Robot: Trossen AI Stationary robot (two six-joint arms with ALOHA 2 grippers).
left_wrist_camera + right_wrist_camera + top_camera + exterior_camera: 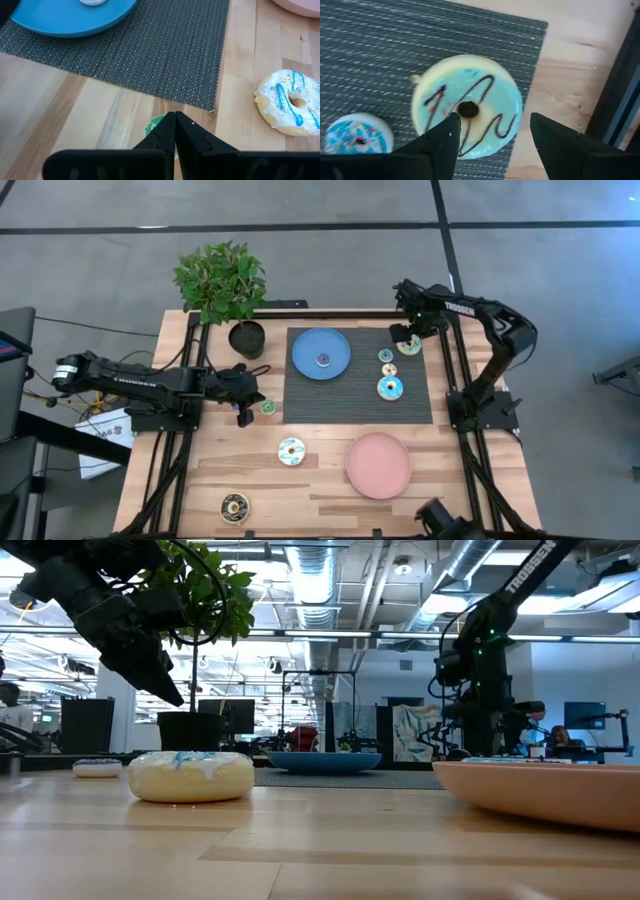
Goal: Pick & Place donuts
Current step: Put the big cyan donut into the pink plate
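Early going: one tiny donut (323, 359) sits on the blue plate (305, 365), upper centre. Left gripper (175, 125), pinched shut, hovers by the green donut (267, 407); right gripper (492, 131) spread over a cream one (470, 110) (pink plate (378, 480) lower right).

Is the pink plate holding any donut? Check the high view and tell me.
No: the pink plate lies bare on the wood, and the nearest donut, the bright blue-iced donut on the mat, sits apart from it.
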